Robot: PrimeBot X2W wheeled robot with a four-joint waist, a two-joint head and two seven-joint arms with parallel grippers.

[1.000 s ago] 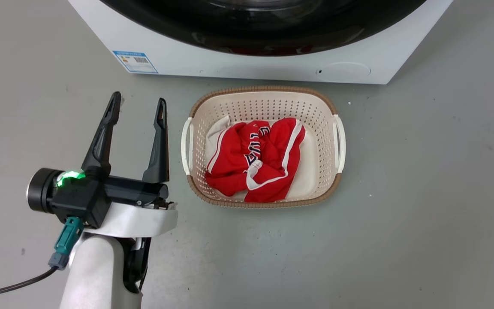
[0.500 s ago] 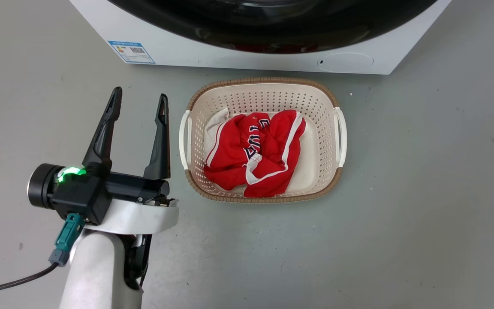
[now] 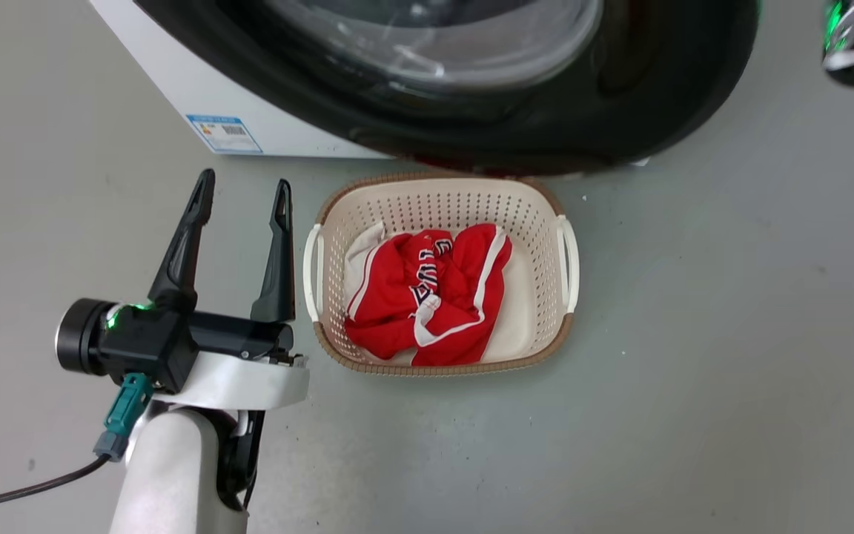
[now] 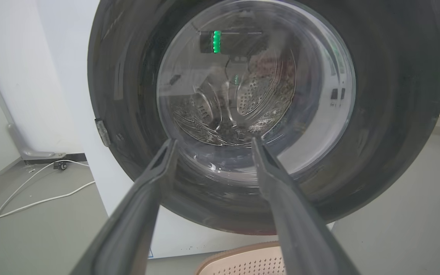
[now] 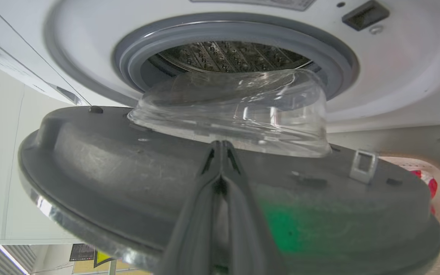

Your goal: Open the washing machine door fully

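The washing machine door (image 3: 664, 89), a glossy black disc with a clear glass bowl (image 5: 235, 107), stands partly swung out from the white washing machine (image 3: 167, 81). My right gripper (image 5: 220, 143) is shut, and its tips rest against the door's grey inner face (image 5: 109, 168) just below the bowl. Behind the door the steel drum (image 5: 227, 57) shows inside its grey gasket. My left gripper (image 3: 243, 183) is open and empty at the lower left, beside the basket. In the left wrist view it (image 4: 213, 140) points at the door's outer face (image 4: 395, 114).
A cream perforated laundry basket (image 3: 545, 215) holding a red garment (image 3: 434, 297) sits on the grey floor, its far rim under the door. A blue label (image 3: 223, 133) marks the machine's lower left. White cables (image 4: 33, 198) lie on the floor left of the machine.
The head camera has shifted. The door has swung out from the machine front and now hangs over the basket's far rim. The right arm's housing has come in at the upper right.
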